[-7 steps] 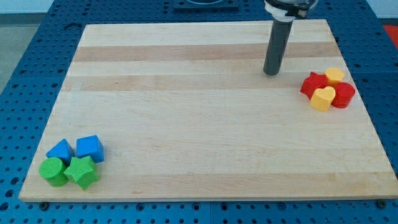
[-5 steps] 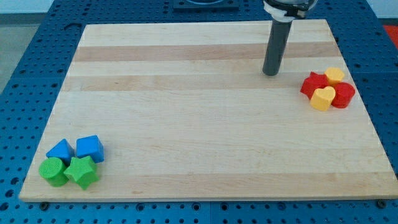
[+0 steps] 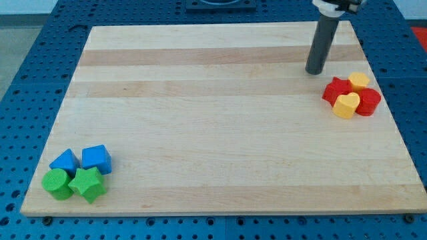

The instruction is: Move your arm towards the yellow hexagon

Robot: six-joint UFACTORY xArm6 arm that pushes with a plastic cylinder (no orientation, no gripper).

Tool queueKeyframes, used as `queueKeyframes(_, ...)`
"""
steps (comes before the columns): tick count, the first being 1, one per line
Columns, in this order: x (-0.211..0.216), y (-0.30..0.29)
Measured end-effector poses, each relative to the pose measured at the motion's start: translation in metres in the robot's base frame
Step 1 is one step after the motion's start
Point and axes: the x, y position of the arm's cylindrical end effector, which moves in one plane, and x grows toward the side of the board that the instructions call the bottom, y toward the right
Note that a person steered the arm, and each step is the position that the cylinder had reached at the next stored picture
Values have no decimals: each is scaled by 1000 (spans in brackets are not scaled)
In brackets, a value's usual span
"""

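- Near the view's top right, my tip (image 3: 315, 71) rests on the wooden desk (image 3: 213, 120), at the lower end of a dark rod that rises out of frame at the view's top.
- The rod carries no jaws, so no grip of any kind shows (it simply ends in the blunt tip).
- The yellow hexagon (image 3: 359, 81) sits near the desk's right edge, to the view's right of my tip and slightly lower; the two are near each other but clearly apart.
- The hexagon belongs to a tight cluster of four blocks: a red star (image 3: 335, 90) lies to its left, a yellow heart (image 3: 346, 105) below it, and a red round block (image 3: 369, 101) at the cluster's lower right (its exact shape is hard to make out, being partly hidden by the heart).
- Of that cluster, the red star is the block closest to my tip, just below and to the right of it, with bare wood between them.
- Well apart, at the view's bottom left, a second cluster sits together: a blue triangular block (image 3: 65, 161), a blue cube-like block (image 3: 96, 159), a green cylinder (image 3: 56, 183) and a green star (image 3: 87, 184).
- Around the desk lies a blue perforated surface (image 3: 27, 80).
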Motion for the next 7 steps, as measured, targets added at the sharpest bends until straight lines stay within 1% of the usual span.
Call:
queueKeyframes(2,-3,25)
queueKeyframes(7,-3,41)
